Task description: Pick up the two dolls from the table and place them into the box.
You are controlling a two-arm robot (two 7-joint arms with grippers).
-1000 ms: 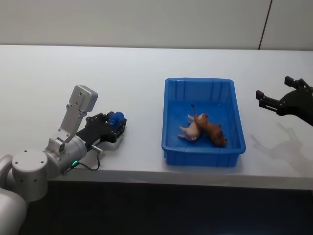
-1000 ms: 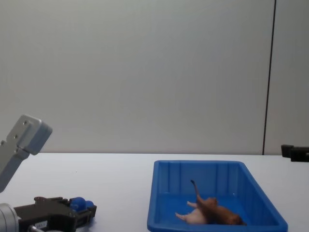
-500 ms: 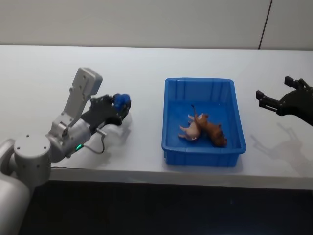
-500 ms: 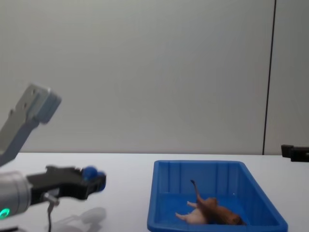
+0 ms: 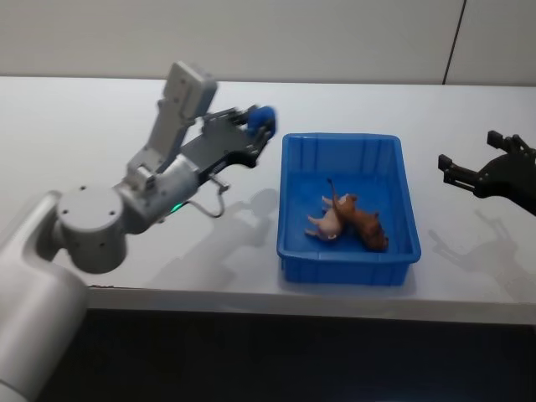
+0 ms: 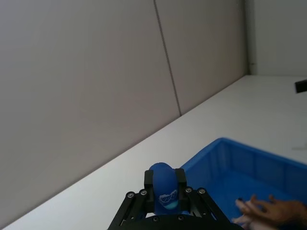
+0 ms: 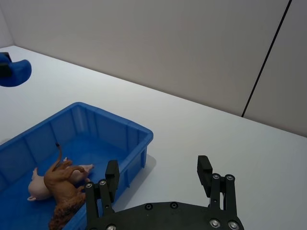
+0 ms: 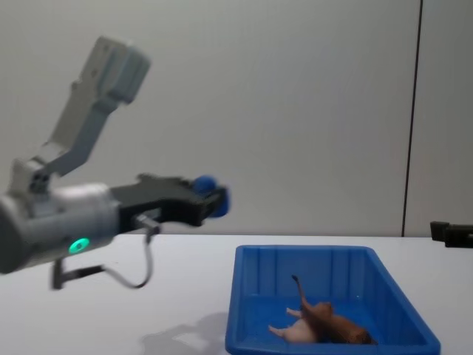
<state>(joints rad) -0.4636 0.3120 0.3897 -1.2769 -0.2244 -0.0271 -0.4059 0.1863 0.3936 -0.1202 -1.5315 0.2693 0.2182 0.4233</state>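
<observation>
Since the view 1 s ago, the left end effector has risen from the table with the blue duck and swung toward the box; the pink pig, the brown animal and the right end effector have not shifted.

Left end effector: closed on the blue duck, its 2 fingers pressing the toy's flanks, as the left wrist view shows. In the chest view the duck is carried high above the table, just short of the box's far-left corner.

Handling, as a judgement: the duck looks small, light and rounded, probably smooth plastic or rubber, so it may slip or rotate if the grip loosens; a hold across its widest part, as here, seems the safest. It looks unlikely to be damaged by a short drop.

Position: the duck sits between the fingertips, projecting slightly beyond them, and lies beside the box's left rim, not yet over the interior.

Box: 2 toys, the pig and the brown animal, lie touching each other on its floor toward the near-right side.

Right end effector: parked well to the right of the box, fingers spread wide, holding nothing.
</observation>
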